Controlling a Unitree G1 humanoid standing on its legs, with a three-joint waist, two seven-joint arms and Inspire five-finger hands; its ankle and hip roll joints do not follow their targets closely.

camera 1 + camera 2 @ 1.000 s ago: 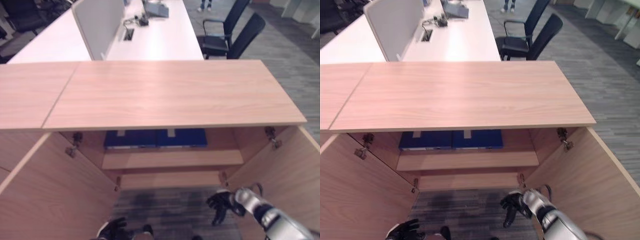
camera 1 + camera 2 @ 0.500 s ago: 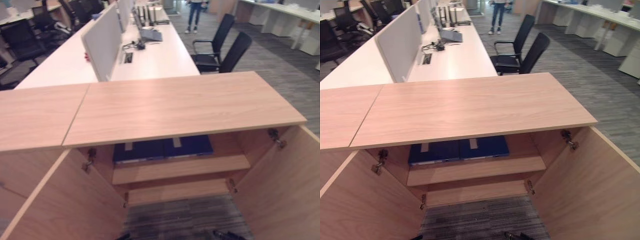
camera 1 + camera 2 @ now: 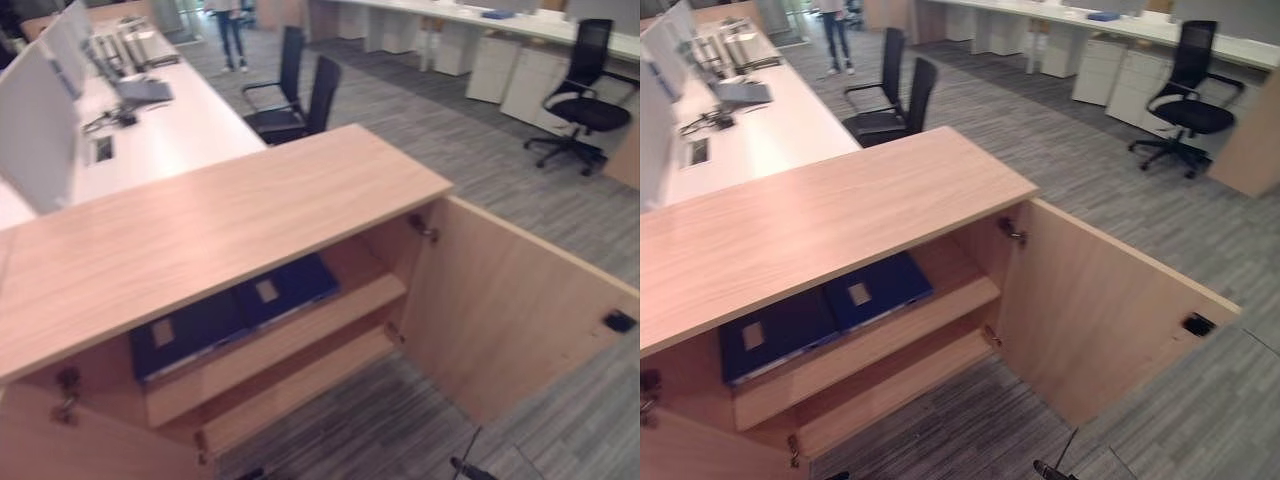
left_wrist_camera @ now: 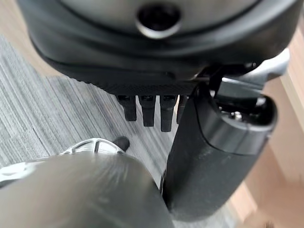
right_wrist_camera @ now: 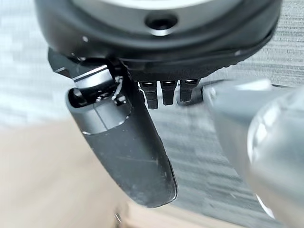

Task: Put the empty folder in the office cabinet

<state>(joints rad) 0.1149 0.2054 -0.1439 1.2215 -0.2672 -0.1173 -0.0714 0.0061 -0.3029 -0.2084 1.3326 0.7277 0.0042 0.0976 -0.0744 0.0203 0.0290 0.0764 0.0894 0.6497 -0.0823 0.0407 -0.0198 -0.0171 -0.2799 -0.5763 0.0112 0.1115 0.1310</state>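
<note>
You see two dark blue flat folders (image 3: 820, 310) on the open light-wood cabinet's (image 3: 840, 215) upper shelf; left hand (image 4: 147, 107) and right hand (image 5: 164, 92) hang released, empty.

No text, number or sign can be read anywhere in these views. The two dark blue folders (image 3: 825, 305) lying flat on the cabinet shelf (image 3: 890, 335), at lower left of the frame, each carry a pale label (image 3: 858, 293), but whatever is printed on the labels is too small to make out.
</note>
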